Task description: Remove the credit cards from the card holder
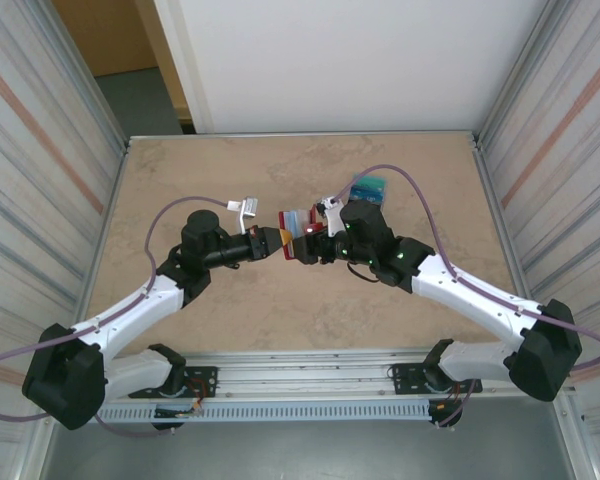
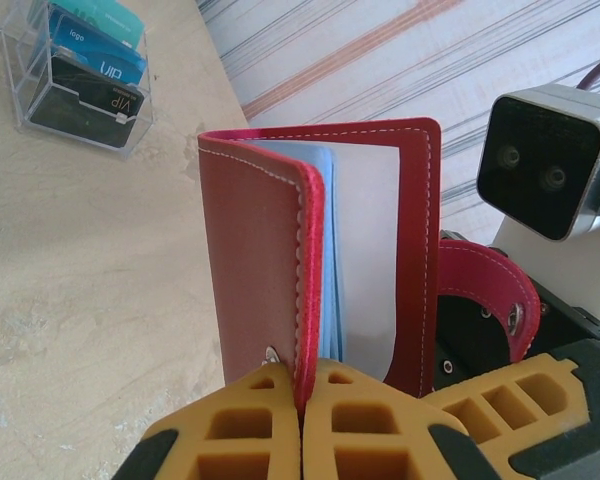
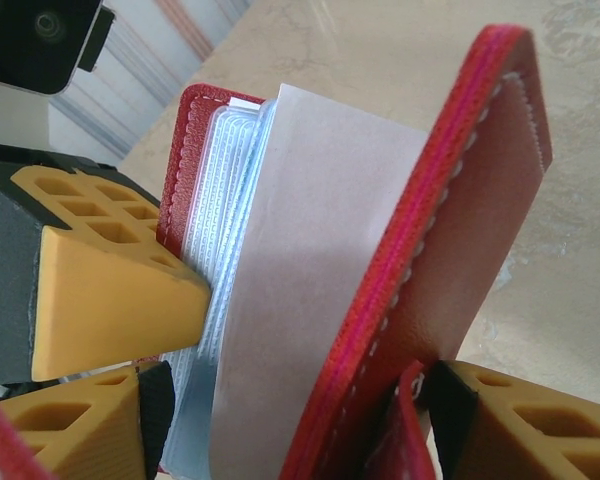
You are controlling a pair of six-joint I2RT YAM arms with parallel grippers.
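Two grips to call, starting at the left gripper (image 2: pixel 302 398): pinched fully shut on the bottom edge of the card holder (image 2: pixel 255 260), yellow pads (image 2: pixel 240 430) flat against the near cover, propping it upright above the table (image 2: pixel 80 300). Over to the right gripper (image 3: pixel 300 425): spread wide, straddling the far cover and the snap tab (image 2: pixel 480 285), with no firm squeeze to be seen (touching or just close, cannot tell). From above, nose to nose at mid-table, card holder between.

Moving outward: half open like a book, pale blue-grey pockets (image 3: pixel 225 170) fanned inside, a plain grey insert (image 3: pixel 310 250) lying against the far cover. Cannot tell about cards left in those pockets, the edges too alike.

Handling, as a guess: light, floppy at the spine, stitched covers fairly firm, thin slick plastic probably snug in the sleeves. Best taken by an exposed card edge and drawn straight along the pocket, cover braced on the other side.

Further back, well apart: clear stand (image 2: pixel 18 70) holding credit cards (image 2: pixel 90 60) in tiers. Teal card (image 2: pixel 105 15) on top, blue card (image 2: pixel 95 50) reading "logo" and "VIP", dark card (image 2: pixel 80 100) reading "VIP".
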